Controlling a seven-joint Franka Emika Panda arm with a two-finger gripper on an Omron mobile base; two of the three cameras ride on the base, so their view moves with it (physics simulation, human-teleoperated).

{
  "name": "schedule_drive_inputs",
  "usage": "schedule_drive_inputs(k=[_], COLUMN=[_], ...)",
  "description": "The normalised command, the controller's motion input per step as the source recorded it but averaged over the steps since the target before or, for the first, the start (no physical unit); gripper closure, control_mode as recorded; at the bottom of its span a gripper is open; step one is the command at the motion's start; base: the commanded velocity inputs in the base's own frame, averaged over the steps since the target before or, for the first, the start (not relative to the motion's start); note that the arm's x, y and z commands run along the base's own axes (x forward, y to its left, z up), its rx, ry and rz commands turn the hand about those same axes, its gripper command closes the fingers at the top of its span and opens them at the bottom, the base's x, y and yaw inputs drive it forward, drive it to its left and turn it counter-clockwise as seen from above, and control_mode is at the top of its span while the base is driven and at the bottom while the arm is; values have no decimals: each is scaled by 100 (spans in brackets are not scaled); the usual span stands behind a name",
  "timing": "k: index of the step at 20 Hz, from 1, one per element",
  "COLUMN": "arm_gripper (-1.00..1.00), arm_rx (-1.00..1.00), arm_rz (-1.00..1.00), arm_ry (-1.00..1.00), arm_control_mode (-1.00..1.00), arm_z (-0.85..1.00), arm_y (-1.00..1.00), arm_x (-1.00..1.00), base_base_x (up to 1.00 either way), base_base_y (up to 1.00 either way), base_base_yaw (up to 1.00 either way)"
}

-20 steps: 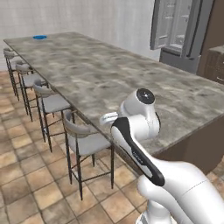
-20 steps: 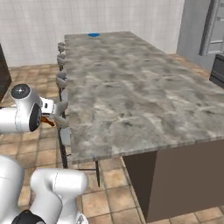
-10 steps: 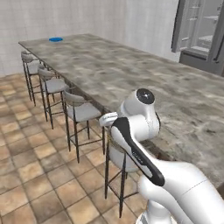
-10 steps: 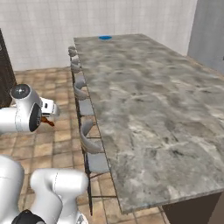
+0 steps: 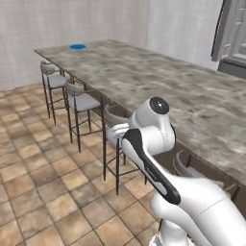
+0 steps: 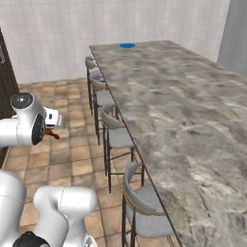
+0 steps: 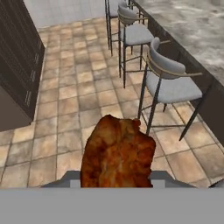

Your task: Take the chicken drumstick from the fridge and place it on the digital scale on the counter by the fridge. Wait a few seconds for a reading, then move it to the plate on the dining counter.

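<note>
My gripper [image 7: 116,178] is shut on the chicken drumstick [image 7: 117,152], a reddish-brown lump that hides the fingertips in the hand view. In the right base view the drumstick [image 6: 52,135] hangs under the hand [image 6: 52,120], above the tiled floor and left of the stools. The long marbled dining counter [image 5: 163,84] [image 6: 183,101] stretches away from me. The blue plate [image 5: 77,46] [image 6: 127,45] lies at its far end, well away from the gripper. A grey fridge door [image 5: 233,33] stands at the upper right of the left base view. The digital scale is out of view.
Several grey-seated stools [image 5: 81,101] [image 6: 113,137] [image 7: 168,83] line the counter's near side. Dark brown cabinets [image 7: 17,61] [image 6: 4,77] stand on the left. Open tiled floor [image 5: 38,182] lies between the cabinets and the stools.
The whole picture has shifted: the base has moved and turned along the counter, so the plate end looks nearer and the fridge slides off to the right. The drumstick stays gripped.
</note>
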Motion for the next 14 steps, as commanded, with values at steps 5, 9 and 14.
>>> schedule_drive_inputs(k=[5,9,14], arm_gripper=[100,100,100], arm_rx=[0,0,0], arm_rz=[0,0,0], arm_ry=[0,0,0], arm_control_mode=[100,100,100], arm_z=[0,0,0], arm_y=[0,0,0], arm_x=[0,0,0], base_base_x=[100,100,97], base_base_y=[100,100,100], base_base_yaw=[-7,-10,-9])
